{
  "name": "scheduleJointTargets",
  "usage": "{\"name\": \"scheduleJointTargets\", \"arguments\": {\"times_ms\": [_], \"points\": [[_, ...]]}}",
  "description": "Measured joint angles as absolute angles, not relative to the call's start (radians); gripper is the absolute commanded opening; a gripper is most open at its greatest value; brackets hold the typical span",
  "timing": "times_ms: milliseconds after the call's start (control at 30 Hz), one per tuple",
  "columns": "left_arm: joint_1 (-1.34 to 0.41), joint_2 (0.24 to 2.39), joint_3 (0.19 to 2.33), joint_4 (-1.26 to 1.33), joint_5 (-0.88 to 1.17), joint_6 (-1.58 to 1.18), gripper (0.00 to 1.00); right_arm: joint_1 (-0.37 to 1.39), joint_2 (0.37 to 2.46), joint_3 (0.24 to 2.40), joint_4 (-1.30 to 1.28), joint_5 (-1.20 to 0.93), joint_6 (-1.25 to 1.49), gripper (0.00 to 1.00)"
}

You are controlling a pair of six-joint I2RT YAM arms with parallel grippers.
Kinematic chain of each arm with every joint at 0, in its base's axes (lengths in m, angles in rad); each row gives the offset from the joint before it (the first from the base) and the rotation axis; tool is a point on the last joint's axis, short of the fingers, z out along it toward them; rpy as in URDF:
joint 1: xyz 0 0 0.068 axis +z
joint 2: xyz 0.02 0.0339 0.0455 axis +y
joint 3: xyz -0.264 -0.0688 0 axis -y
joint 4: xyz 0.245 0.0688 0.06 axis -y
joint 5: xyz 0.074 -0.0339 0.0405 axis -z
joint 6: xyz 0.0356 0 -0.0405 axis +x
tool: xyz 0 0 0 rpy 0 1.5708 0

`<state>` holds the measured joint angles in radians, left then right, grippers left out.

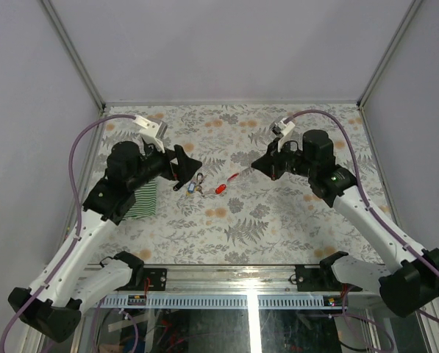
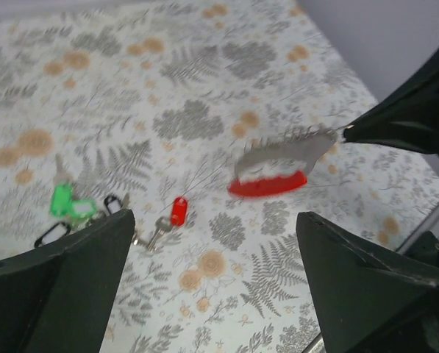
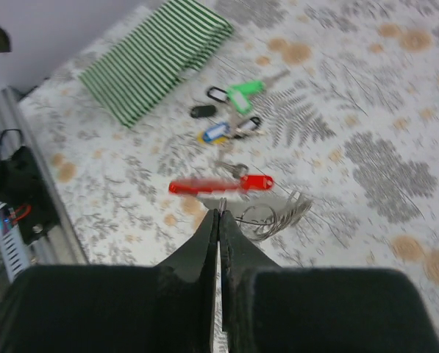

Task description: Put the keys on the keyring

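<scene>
My left pincer (image 1: pixel 190 173) hangs spread wide near the keys (image 3: pixel 226 118); my right pincer (image 3: pixel 220 212) pinches the wire keyring (image 3: pixel 276 213), red tag (image 3: pixel 219 184) dangling.

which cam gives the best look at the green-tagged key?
Right wrist: the green-tagged key lies unobstructed, tag and blade both distinct. Left wrist shows it blurrier, at frame left. Top external shows only a tiny key cluster, green not discernible.
</scene>
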<state>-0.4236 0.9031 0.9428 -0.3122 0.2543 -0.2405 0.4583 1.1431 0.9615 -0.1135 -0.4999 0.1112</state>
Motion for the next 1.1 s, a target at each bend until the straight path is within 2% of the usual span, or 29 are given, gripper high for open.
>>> {"name": "scheduleJointTargets", "arguments": {"times_ms": [267,600,767,967,1100], "points": [[-0.459,0.904,1.105,-0.263,0.461,-0.171,0.84,0.458,1.049,0.971,-0.016,-0.730,0.145,0.00],[-0.599,0.930,1.221,-0.216,0.598,-0.155,0.68,0.458,0.960,0.978,0.389,-0.938,0.397,0.00],[-0.672,0.945,1.271,-0.187,0.620,-0.158,0.59,0.458,0.960,0.979,0.614,-0.982,0.553,0.00],[-0.736,0.962,1.314,-0.130,0.644,-0.164,0.43,0.458,0.972,1.002,0.773,-0.997,0.678,0.00],[-0.780,0.979,1.320,-0.101,0.648,-0.163,0.39,0.458,0.979,1.010,0.816,-0.997,0.714,0.00]]}}
